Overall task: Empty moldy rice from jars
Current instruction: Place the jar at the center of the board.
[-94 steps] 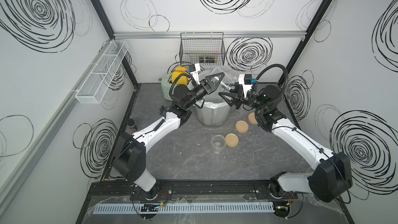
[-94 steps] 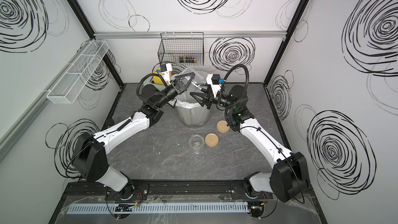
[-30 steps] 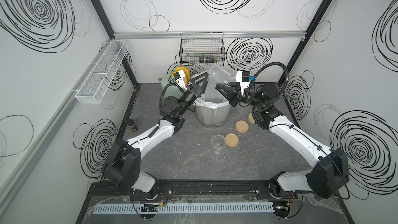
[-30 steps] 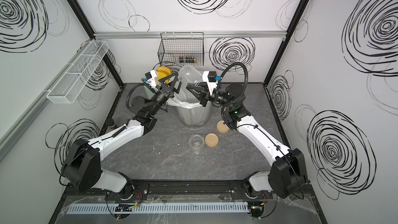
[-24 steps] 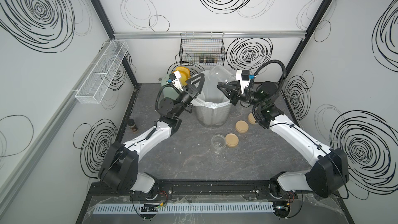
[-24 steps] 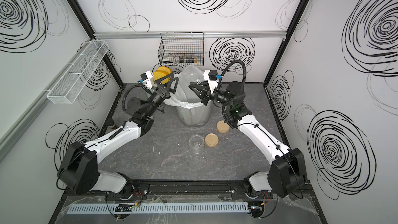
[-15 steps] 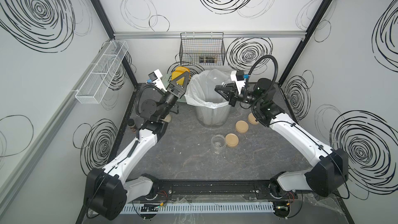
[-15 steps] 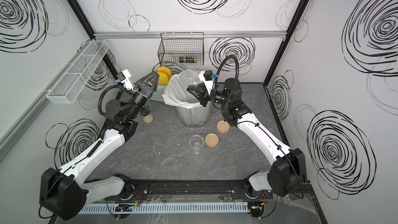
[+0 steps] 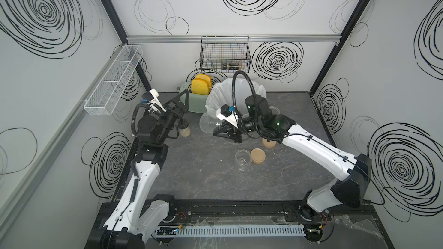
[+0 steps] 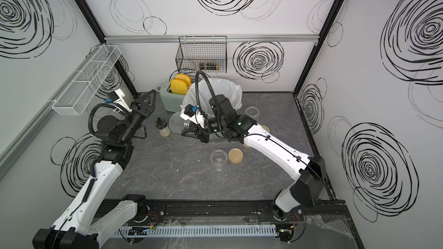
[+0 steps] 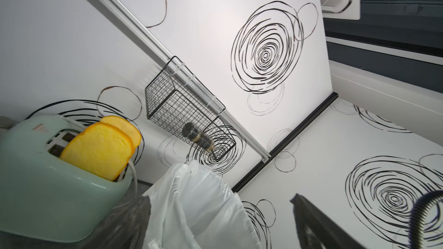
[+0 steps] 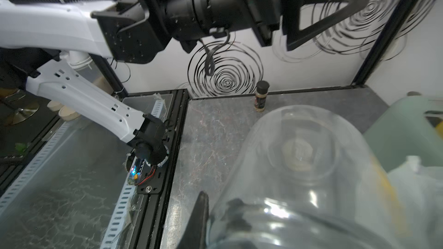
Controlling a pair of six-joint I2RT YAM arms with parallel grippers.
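Beside the white-lined bin (image 9: pixel 215 97), over the dark marbled surface (image 9: pixel 203 188): right gripper (image 9: pixel 224 131), jaws clamped on the mouth end of the held jar (image 9: pixel 207 123). Clear, lidless, tipped onto its side, base turned toward the left arm; surface showing through its walls in the right wrist view. Touching the surface or lifted off it: cannot tell.

Front jar (image 10: pixel 218 159): clear, upright, open, see-through to its base, standing on the surface well apart from both grippers. Tan lid (image 10: pixel 235 155) lying flat just beside it. Second tan lid (image 9: pixel 268 143) partly hidden under the right arm.

Rear jar (image 10: pixel 252 111): clear, open rim upward, standing just beside the bin on the right arm's side.

Left gripper (image 9: pixel 182 104): up off the surface, tilted upward near the toaster (image 9: pixel 195 106), jaws apart, gripping nothing.

Small black-capped bottle (image 10: pixel 163 128): pale contents in its lower part, upright on the surface between the left gripper and the held jar.

Toaster: mint green, at the back wall beside the bin, two yellow-orange slices (image 9: pixel 201 86) standing in its slots.

Black wire basket (image 9: pixel 225 56): hung on the back-wall rail above the bin, a dark bottle (image 9: pixel 230 65) lying inside.

Small dark shaker (image 12: pixel 261 95): upright at the foot of the side wall by the left arm.
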